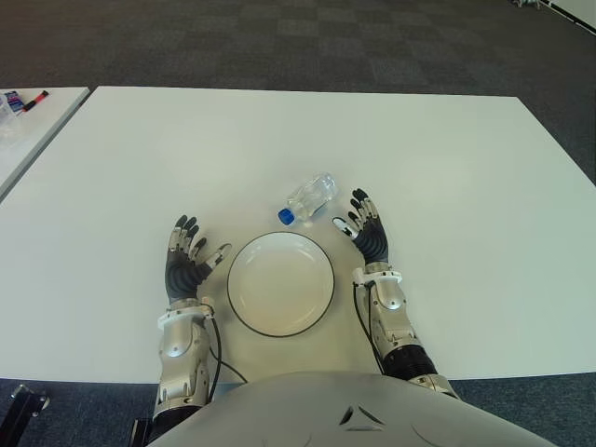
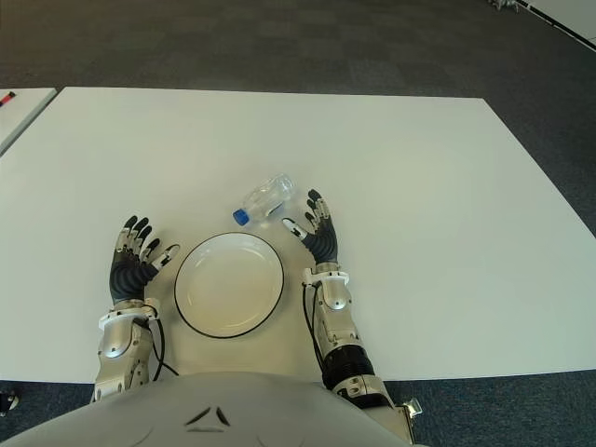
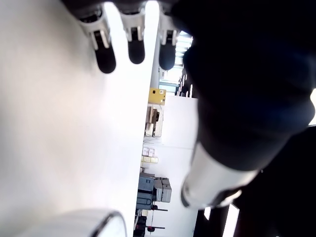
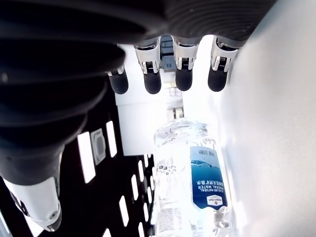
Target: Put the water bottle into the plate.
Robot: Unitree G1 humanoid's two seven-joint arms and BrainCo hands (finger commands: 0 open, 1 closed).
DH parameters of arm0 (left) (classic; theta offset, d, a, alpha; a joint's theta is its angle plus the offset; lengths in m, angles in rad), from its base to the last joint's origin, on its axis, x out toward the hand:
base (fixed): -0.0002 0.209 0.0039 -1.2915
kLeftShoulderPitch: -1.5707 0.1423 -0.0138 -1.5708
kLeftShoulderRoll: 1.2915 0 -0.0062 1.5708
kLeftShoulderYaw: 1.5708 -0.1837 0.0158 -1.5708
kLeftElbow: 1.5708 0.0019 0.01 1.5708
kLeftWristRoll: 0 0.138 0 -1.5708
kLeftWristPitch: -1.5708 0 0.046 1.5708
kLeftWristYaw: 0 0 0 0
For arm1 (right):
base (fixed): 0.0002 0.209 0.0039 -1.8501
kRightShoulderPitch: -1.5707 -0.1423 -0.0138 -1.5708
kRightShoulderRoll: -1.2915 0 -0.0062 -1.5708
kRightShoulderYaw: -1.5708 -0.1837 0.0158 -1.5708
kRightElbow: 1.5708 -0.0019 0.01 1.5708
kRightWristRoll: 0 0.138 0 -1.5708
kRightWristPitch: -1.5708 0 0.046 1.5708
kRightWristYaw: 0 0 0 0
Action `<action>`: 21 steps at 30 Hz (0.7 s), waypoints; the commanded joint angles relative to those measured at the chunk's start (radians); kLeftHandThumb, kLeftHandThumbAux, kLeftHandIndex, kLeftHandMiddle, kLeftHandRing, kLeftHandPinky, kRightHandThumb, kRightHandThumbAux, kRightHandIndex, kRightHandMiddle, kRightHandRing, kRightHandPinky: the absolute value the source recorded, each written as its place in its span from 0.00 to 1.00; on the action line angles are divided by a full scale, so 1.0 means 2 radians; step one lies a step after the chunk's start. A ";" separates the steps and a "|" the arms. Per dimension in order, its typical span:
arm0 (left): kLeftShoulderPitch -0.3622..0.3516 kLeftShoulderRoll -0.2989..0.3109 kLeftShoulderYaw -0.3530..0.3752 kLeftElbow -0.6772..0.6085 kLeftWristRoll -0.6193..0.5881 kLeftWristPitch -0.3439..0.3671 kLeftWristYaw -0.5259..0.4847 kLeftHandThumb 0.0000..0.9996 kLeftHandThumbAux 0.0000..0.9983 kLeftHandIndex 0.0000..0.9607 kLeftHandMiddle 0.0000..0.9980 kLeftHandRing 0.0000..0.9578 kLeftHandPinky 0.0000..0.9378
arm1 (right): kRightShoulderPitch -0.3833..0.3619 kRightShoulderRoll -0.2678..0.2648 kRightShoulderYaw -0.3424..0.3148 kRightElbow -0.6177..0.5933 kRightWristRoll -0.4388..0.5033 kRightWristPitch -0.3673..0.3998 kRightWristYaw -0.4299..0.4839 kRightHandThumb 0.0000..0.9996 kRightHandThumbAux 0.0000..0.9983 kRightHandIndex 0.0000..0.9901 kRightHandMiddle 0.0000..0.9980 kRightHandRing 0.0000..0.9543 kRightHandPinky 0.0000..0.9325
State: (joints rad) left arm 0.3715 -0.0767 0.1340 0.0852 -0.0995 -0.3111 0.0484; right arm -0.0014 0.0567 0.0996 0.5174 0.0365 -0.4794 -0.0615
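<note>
So the water bottle (image 1: 312, 197) lies on its side on the white surface (image 1: 447, 168), just beyond the plate (image 1: 280, 283), blue cap aimed toward the robot's left, and nothing holds it yet. To its right the right robot hand (image 1: 363, 226) has its fingers spread wide and empty; I'd say it should close around the clear body, not the cap, since a lying bottle will likely roll. Left of the plate, the left robot hand (image 1: 189, 258) shows open too.
</note>
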 commanded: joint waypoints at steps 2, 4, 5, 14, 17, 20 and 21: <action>0.001 -0.011 -0.004 0.009 -0.004 0.019 0.004 0.02 0.98 0.10 0.11 0.09 0.13 | 0.018 0.024 -0.003 0.021 0.000 0.012 -0.003 0.01 0.68 0.00 0.02 0.02 0.08; 0.001 -0.011 -0.004 0.009 -0.005 0.020 0.005 0.02 0.98 0.10 0.11 0.09 0.13 | 0.018 0.023 -0.004 0.021 0.002 0.010 -0.001 0.01 0.68 0.00 0.02 0.02 0.08; 0.000 -0.011 -0.004 0.008 -0.005 0.021 0.006 0.02 0.98 0.10 0.11 0.09 0.13 | 0.017 0.022 -0.005 0.022 0.003 0.009 0.000 0.01 0.68 0.00 0.03 0.02 0.08; -0.005 -0.012 -0.003 0.017 -0.006 0.013 0.006 0.02 0.98 0.10 0.13 0.10 0.13 | -0.006 -0.009 -0.032 -0.187 0.016 0.079 -0.003 0.00 0.70 0.00 0.01 0.01 0.04; -0.006 -0.011 -0.004 0.021 -0.001 0.009 0.006 0.02 0.97 0.10 0.13 0.10 0.13 | -0.022 -0.032 -0.047 -0.194 -0.042 0.044 -0.028 0.00 0.71 0.00 0.00 0.00 0.02; -0.008 -0.011 -0.006 0.025 0.001 0.005 0.006 0.02 0.98 0.10 0.13 0.10 0.13 | -0.042 -0.043 -0.060 -0.190 -0.077 0.018 -0.053 0.00 0.72 0.00 0.00 0.00 0.02; -0.009 -0.012 -0.006 0.026 -0.001 0.003 0.005 0.02 0.98 0.10 0.13 0.10 0.13 | -0.053 -0.046 -0.066 -0.180 -0.081 0.003 -0.061 0.00 0.73 0.00 0.00 0.00 0.03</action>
State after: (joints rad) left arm 0.3592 -0.0764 0.1334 0.1015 -0.1066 -0.3218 0.0488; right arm -0.0618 -0.0134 0.0024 0.1440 -0.0805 -0.4247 -0.1388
